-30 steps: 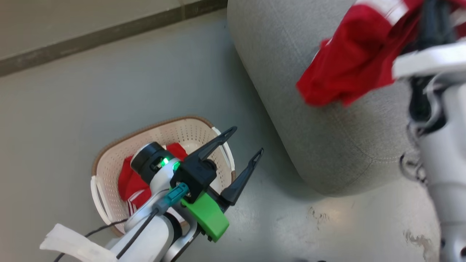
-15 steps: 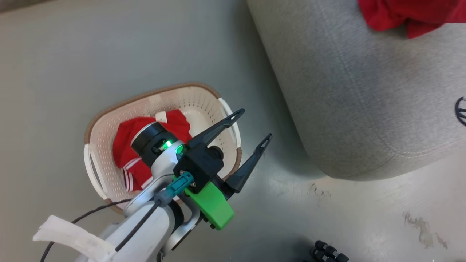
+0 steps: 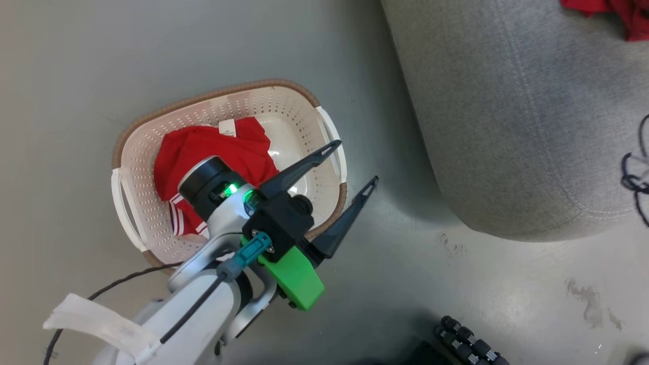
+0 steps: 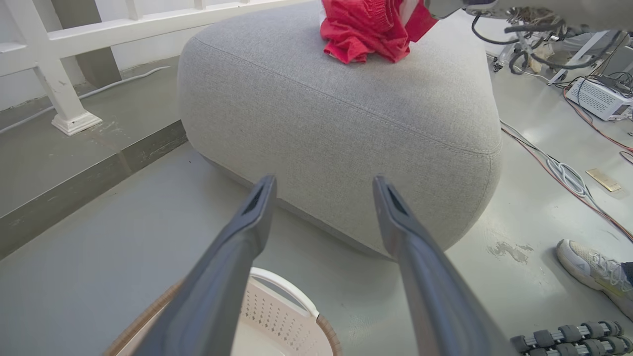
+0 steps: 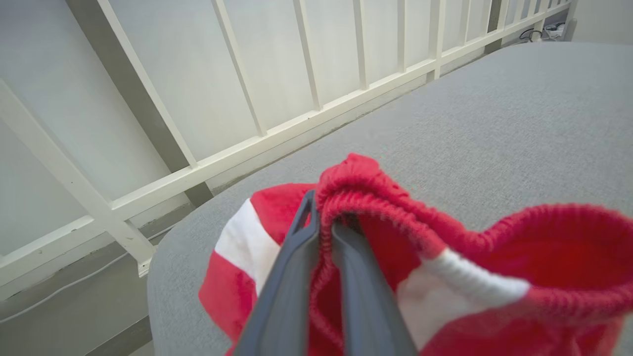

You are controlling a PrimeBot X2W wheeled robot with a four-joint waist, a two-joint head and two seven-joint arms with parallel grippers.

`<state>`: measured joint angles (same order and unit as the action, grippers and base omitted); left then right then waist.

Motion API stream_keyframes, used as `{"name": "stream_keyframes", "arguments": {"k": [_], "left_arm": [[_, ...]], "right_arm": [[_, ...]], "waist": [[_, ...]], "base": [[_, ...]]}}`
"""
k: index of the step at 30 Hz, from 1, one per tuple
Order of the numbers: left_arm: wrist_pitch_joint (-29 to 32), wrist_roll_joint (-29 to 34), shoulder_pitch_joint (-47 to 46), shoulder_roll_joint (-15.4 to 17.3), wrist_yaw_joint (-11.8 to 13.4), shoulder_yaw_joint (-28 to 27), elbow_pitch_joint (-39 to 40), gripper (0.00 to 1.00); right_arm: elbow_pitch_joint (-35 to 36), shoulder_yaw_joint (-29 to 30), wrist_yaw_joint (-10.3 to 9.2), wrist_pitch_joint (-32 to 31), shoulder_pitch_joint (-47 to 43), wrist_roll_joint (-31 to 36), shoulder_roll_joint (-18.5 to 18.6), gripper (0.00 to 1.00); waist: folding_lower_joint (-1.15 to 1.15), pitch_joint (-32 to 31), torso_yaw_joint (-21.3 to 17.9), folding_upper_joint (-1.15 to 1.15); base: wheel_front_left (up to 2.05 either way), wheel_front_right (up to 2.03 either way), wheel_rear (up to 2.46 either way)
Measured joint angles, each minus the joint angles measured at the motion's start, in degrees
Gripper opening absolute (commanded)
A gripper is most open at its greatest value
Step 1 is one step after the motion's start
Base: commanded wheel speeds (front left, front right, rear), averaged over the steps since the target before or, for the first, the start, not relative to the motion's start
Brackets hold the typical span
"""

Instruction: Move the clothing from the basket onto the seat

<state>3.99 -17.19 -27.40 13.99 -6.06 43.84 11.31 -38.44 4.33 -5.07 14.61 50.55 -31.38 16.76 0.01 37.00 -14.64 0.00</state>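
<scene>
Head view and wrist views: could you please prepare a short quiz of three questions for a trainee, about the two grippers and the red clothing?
1. True or false: the left gripper is shut on a garment.
2. Choose one: what is the right gripper shut on? A) a blue towel B) a red garment C) a cup
3. Fill in the blank: the garment with the white tag lies inside the ____.

Key:
1. False: its fingers stand wide apart and hold nothing.
2. B
3. basket
</scene>
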Motion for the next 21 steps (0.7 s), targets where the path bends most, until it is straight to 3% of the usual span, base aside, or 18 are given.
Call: {"name": "stream_keyframes", "arguments": {"k": [10,13,21], "left_arm": [[-0.63,0.05,-0.73,0.58,-0.05,-0.71,-1.36,1.00],[-1.37,0.04,-0.85,0.93,-0.07,-0.79,-1.96,1.00],[-3.14,-0.27,-0.85,1.00,-0.24,-0.83,-3.87,1.00]], "right_arm": [[-2.88,0.97,1.30,0.01,0.06,0.07,-1.86,0.00],[-3.28,1.08,1.62,0.00,0.18,0.42,-2.13,1.00],[-4.24,0.31,3.75,0.01,0.39,3.44,-2.92,1.00]], "waist": [[0.00,0.95,0.07,0.00],[0.00,0.69,-0.06,0.00],[0.00,-1.71,-0.27,0.00]], "base": [[0.00,0.00,0.00],[0.00,0.00,0.00],[0.00,0.00,0.00]]}}
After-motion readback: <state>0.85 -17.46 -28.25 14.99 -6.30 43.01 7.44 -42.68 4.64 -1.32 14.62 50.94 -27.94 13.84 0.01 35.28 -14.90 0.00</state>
